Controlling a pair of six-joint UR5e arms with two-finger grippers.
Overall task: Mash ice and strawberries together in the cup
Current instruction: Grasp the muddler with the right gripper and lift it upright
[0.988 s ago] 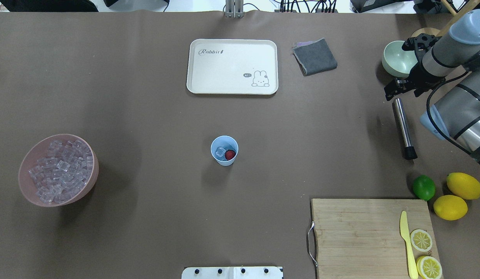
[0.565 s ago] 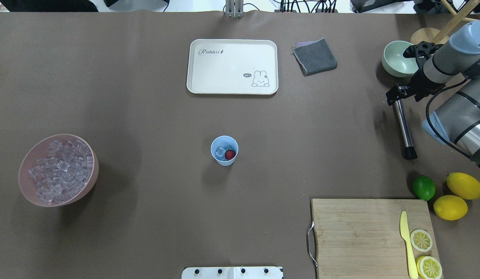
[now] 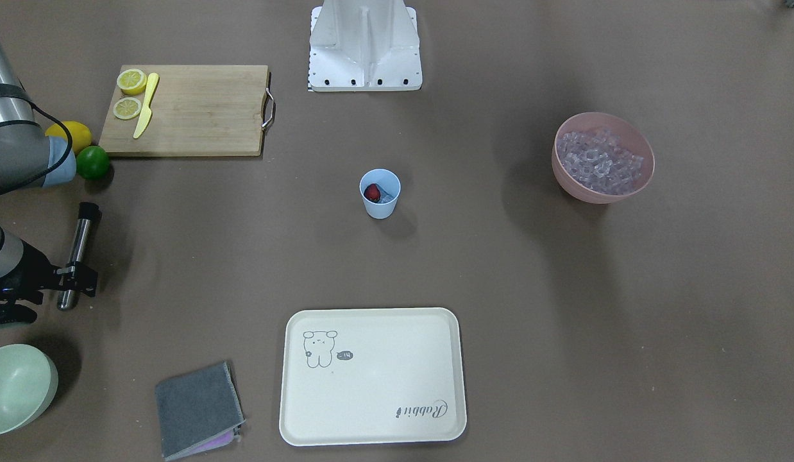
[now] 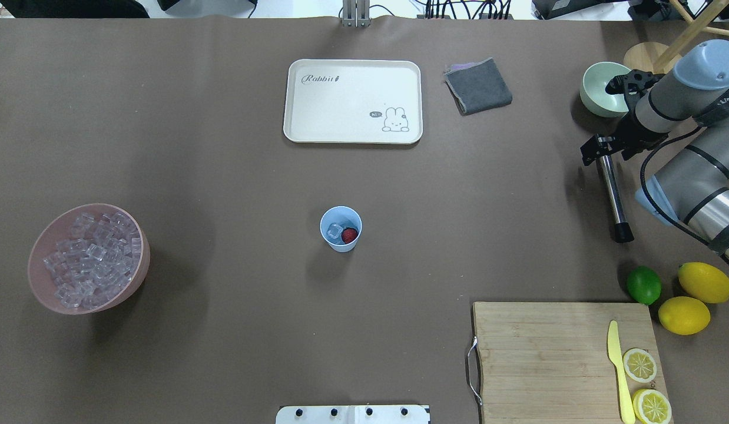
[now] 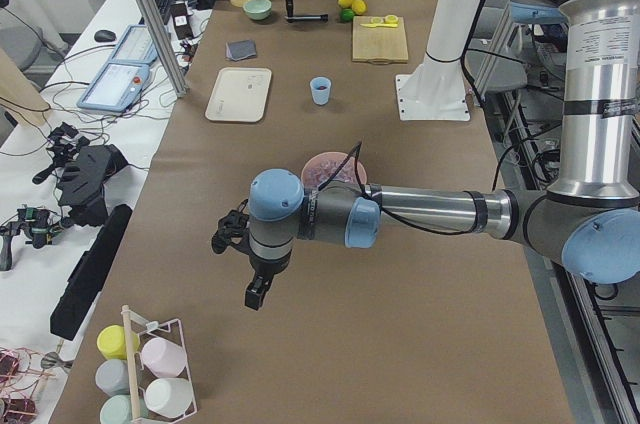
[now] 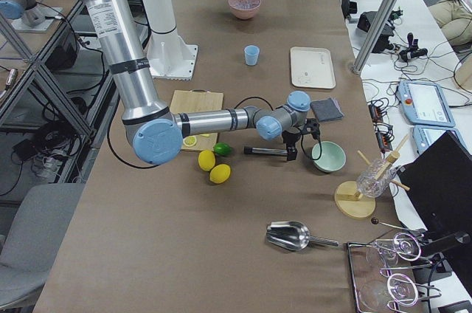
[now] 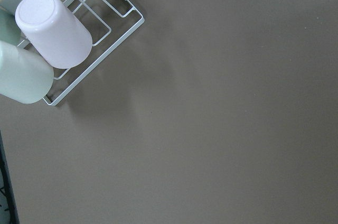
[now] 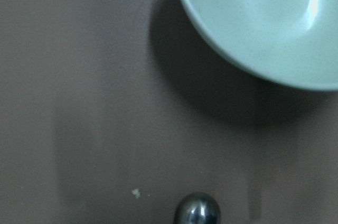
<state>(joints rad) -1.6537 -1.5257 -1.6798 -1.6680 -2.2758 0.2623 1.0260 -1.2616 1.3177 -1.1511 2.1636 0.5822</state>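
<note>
The right claw, wrist pointing down, stands spread astride one end of one metal rod lying on the worktop. Mid-worktop, one blue cup holds one strawberry beside ice. One pink bowl is heaped with more ice. Left claw's opening: cannot tell.

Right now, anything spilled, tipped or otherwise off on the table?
Nothing stands out. The cup stands upright with the strawberry and ice inside, with no spill around it. The pink bowl holds its cubes. The metal muddler lies flat on the table, the right gripper at its silver end.
</note>
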